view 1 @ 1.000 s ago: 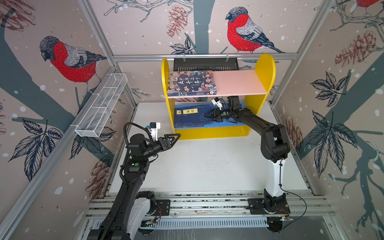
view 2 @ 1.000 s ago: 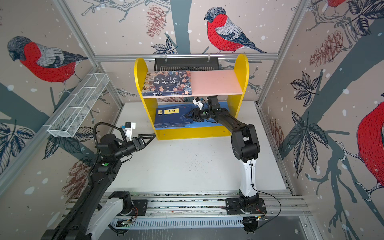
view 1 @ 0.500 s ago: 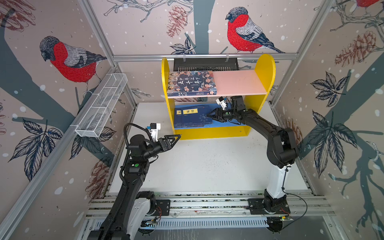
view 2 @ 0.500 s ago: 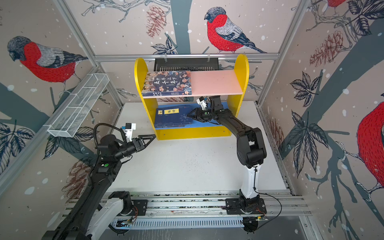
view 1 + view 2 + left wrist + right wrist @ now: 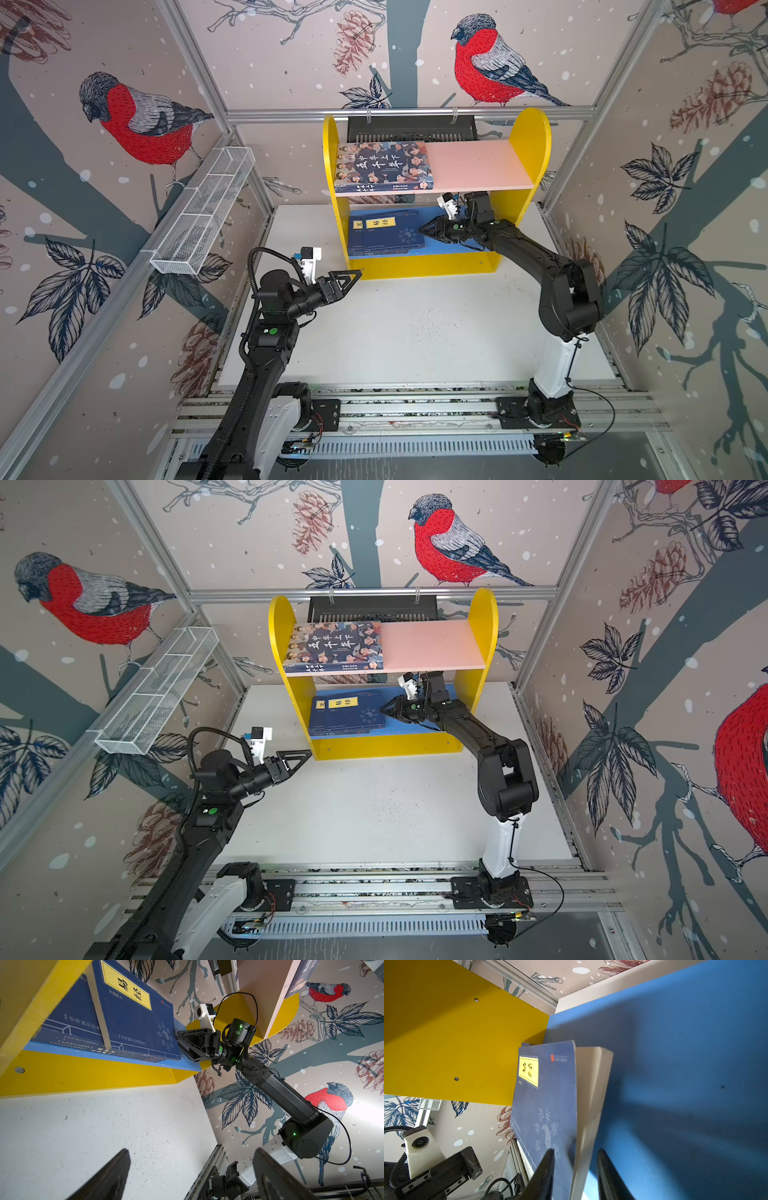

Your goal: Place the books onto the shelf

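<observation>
Two-fingered and spread wide, hovering with the left gripper [image 5: 355, 274] above the near-left part of the white table [image 5: 415, 332], clasping nothing, pointing right and far toward the yellow front of the shelf [image 5: 415, 266]; showing both dark fingers [image 5: 110, 1180] well apart in the left wrist view. Holding the right arm [image 5: 528, 249] stretched from the near right, far and leftward, into the lower tier, between the pink upper board [image 5: 478, 166] and the blue lower board [image 5: 685, 1032]. Standing with the right gripper [image 5: 423, 230] at the right edge of the stack of navy books [image 5: 386, 239]. Straddling that edge in the right wrist view: lying with one finger [image 5: 546, 1172] over the top cover, with the other beside the white page edges. Leaving it impossible to tell whether pinching the stack or merely bracketing it. Lying flat on the left part of the blue board, just beside the left yellow side panel [image 5: 331, 174]: the navy books, showing yellow title labels [image 5: 384, 222] on top. Lying flat higher and farther, on the left half of the pink board: the larger illustrated book [image 5: 382, 166], showing faces and white characters. Hanging behind the shelf on the far rail: the black slotted basket [image 5: 411, 129]. Hanging along the left wall: the white wire mesh tray [image 5: 203, 216]
</observation>
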Robot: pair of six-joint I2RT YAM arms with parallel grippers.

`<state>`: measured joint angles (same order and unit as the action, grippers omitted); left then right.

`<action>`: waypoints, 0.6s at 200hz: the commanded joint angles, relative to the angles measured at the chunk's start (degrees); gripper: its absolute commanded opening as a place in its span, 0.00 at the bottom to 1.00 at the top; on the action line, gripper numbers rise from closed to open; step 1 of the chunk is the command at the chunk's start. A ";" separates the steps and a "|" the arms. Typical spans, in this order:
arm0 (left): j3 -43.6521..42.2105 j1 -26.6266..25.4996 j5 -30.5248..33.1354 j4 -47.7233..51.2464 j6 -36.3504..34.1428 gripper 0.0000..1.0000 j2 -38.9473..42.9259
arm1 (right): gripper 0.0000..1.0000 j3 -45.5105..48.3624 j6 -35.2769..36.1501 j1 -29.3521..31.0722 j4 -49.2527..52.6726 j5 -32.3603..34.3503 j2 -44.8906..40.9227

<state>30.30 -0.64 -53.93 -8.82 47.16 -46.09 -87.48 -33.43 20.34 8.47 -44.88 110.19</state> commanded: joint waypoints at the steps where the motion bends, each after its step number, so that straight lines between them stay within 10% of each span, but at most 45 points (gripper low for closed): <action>1: -0.16 -0.02 -0.65 -2.52 0.23 0.93 0.12 | 0.27 -0.06 0.13 0.14 -1.96 1.22 -0.76; 120: 0.64 -0.05 2.32 -1.03 -1.31 0.92 0.30 | 0.16 -0.69 -0.54 2.03 -2.36 1.28 0.36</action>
<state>30.04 -0.64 -53.78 -8.82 47.68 -45.89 -87.72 -33.43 22.06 8.27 -44.31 110.30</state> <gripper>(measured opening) 0.926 0.159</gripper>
